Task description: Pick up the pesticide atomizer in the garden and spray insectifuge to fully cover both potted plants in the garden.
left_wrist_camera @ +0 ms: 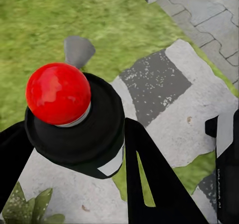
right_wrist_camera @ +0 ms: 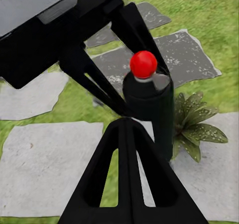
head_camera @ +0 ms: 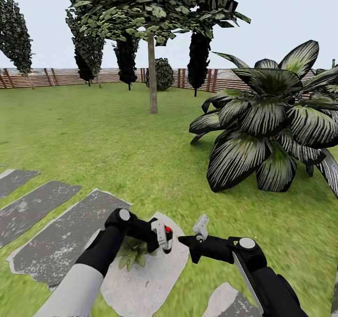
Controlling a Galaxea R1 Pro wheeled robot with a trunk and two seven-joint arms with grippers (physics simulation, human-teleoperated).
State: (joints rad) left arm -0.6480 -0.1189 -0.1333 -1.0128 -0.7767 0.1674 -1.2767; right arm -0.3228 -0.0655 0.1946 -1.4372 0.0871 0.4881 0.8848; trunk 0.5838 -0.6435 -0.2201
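Flat, even daylight with no cast shadows; the lawn (head_camera: 117, 134) perhaps slightly blurred toward the edges.

Head looks down over lawn (head_camera: 117, 134) — wrists close, sharing stones (left_wrist_camera: 199, 109).

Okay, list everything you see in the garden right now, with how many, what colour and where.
lawn: one, green, all around
stepping stones: several, grey and pale, near left
brick paving: one patch, grey, beyond the stones
potted plant: one, speckled olive, on the pale stone under the left gripper
striped-leaf palm: one, dark with white stripes, right
trees: several, one with a green crown, centre, the others dark, at the back and far left
round bush: one, dark, by the fence
fence: one, brown slats, far edge
pesticide atomizer: one, dark with a red ball on top, held
left gripper: black, shut on the atomizer
right gripper: black, shut, empty, beside it
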